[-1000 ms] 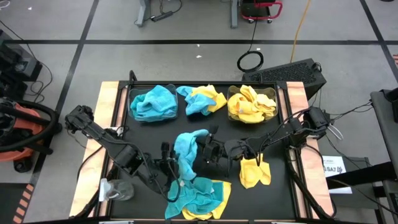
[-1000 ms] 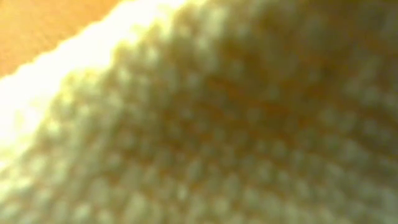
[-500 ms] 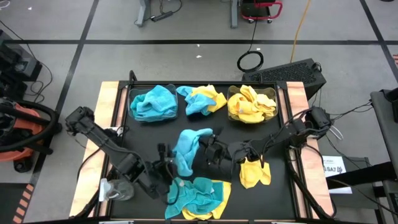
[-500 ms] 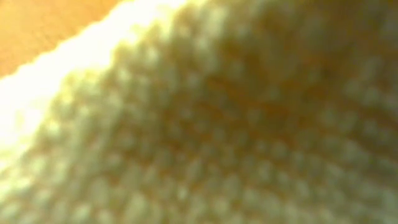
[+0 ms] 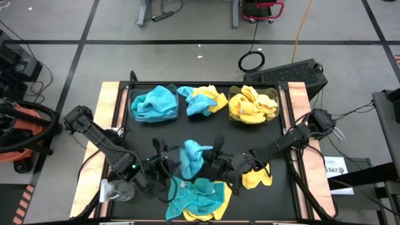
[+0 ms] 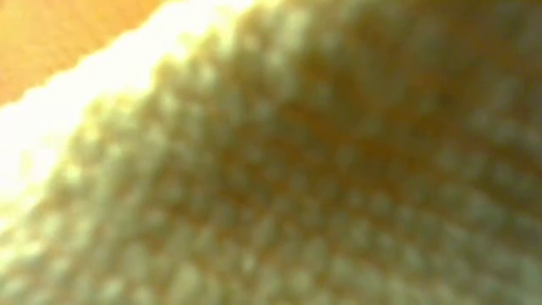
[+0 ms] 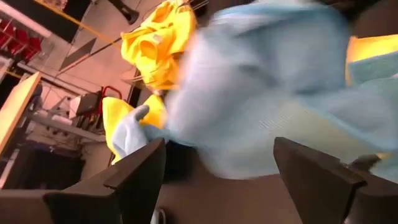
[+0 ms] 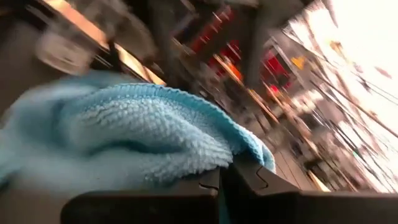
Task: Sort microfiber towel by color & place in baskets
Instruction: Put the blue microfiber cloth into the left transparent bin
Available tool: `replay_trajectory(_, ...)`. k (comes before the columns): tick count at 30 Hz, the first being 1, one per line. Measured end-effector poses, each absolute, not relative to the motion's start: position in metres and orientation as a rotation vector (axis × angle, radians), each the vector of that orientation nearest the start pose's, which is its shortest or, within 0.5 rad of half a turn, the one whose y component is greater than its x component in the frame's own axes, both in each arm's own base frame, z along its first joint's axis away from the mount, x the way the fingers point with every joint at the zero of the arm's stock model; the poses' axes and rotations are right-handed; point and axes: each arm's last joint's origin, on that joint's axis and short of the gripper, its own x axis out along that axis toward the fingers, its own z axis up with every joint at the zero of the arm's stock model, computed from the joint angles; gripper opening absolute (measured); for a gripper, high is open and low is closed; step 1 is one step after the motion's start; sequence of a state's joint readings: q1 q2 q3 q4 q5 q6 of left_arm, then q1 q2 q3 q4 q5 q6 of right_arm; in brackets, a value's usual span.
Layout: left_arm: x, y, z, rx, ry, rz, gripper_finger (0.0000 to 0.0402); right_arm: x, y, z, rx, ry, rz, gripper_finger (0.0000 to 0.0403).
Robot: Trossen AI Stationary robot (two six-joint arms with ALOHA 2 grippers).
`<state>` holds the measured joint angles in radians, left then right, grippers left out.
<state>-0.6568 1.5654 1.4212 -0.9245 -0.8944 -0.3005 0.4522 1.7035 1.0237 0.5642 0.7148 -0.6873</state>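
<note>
Across the low view, yellow towel (image 6: 279, 169).

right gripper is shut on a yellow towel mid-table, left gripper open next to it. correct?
Not quite. The right gripper is shut on a teal-blue towel, not a yellow one; the right wrist view shows the blue cloth pinched between its fingers. The rest holds: it is mid-table, and the left gripper is open beside it.
</note>
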Motion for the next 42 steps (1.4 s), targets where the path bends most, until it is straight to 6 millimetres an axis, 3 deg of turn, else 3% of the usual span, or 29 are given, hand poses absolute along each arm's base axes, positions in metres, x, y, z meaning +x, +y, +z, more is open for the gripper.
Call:
replay_trajectory(4, 0.269, -0.161, 0.316, 0.436, 0.715, 0.355, 0.0305, 0.342, 0.151, 0.248, -0.750, 0.152, -0.148, 0.0000)
replay_trajectory(14, 0.301, -0.148, 0.303, 0.319, 0.697, 0.070, 0.0305, 0.343, 0.151, 0.250, -0.767, 0.133, -0.154, 0.0000)
replay_trajectory(24, 0.322, -0.126, 0.293, 0.292, 0.608, -0.027, 0.0290, 0.343, 0.150, 0.250, -0.789, 0.145, -0.156, 0.0000)
replay_trajectory(29, 0.324, -0.124, 0.291, 0.345, 0.594, -0.084, 0.0217, 0.342, 0.150, 0.247, -0.793, 0.167, -0.149, 0.0000)
replay_trajectory(36, 0.325, -0.116, 0.285, 0.421, 0.625, -0.080, 0.0025, 0.342, 0.146, 0.241, -0.776, 0.243, -0.191, 0.0000)
replay_trajectory(42, 0.322, -0.110, 0.283, 0.517, 0.699, 0.007, 0.0018, 0.342, 0.140, 0.234, -0.723, 0.327, -0.241, 0.0033)
